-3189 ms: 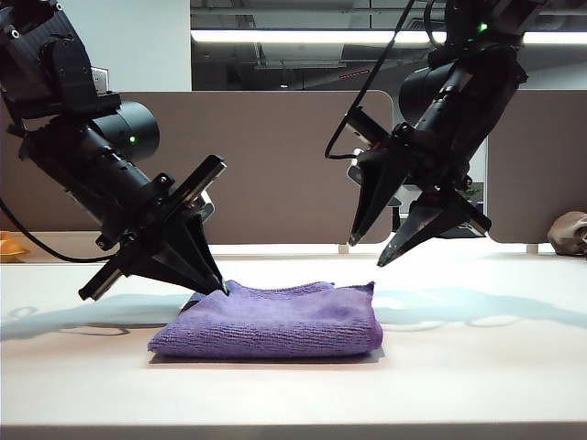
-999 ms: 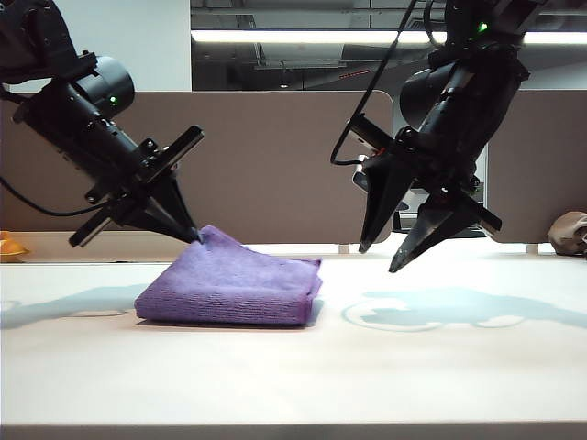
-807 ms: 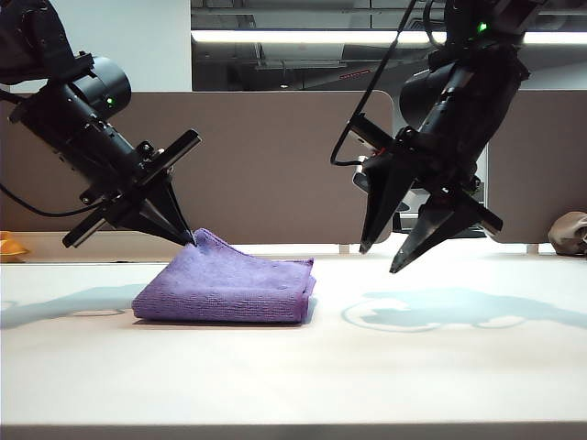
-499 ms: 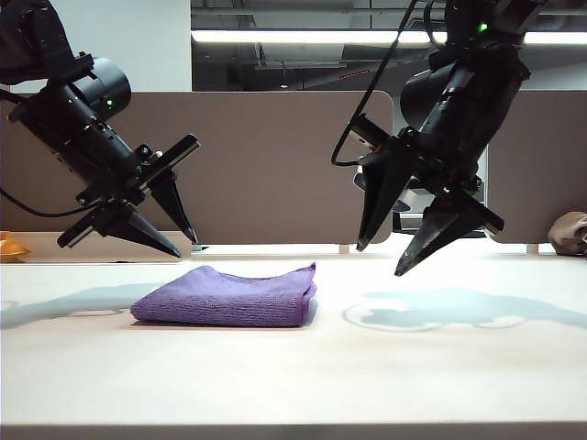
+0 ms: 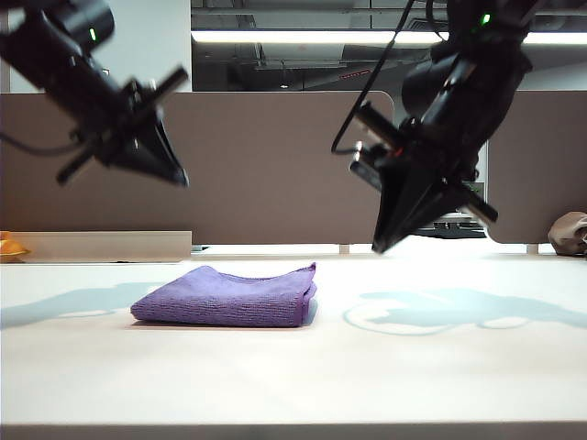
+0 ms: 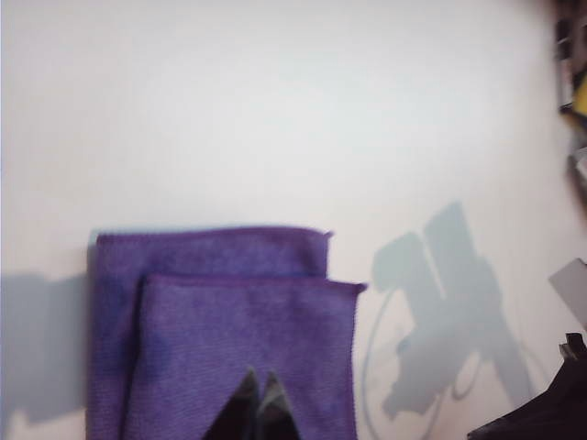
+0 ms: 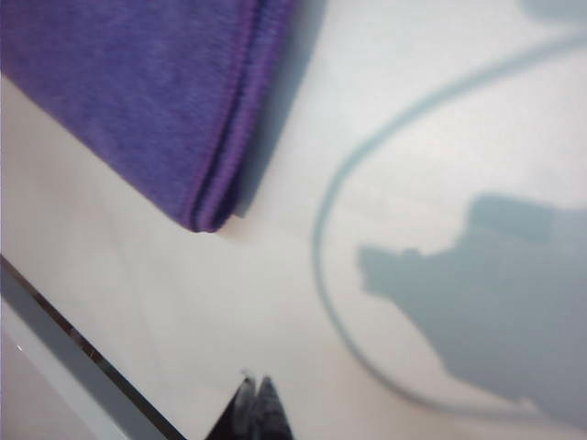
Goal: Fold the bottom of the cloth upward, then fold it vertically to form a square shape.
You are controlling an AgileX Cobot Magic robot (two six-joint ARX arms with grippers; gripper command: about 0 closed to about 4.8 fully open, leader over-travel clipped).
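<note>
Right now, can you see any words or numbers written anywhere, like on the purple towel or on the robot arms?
No readable text anywhere in these views.
The cloth: plain purple, no label or tag visible.
The left gripper and right gripper, both raised above the table with jaws shut: dark and blurred, with no writing visible, only small green lights on the arms.

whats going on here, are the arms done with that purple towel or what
A two-armed robot has been folding the cloth, which lies folded flat on the table with nothing gripping it. The left gripper hangs shut above and to the cloth's left in the exterior view; the right gripper is shut too, in the air to the cloth's right. The fold looks done, though the layers' edges sit slightly offset.
</note>
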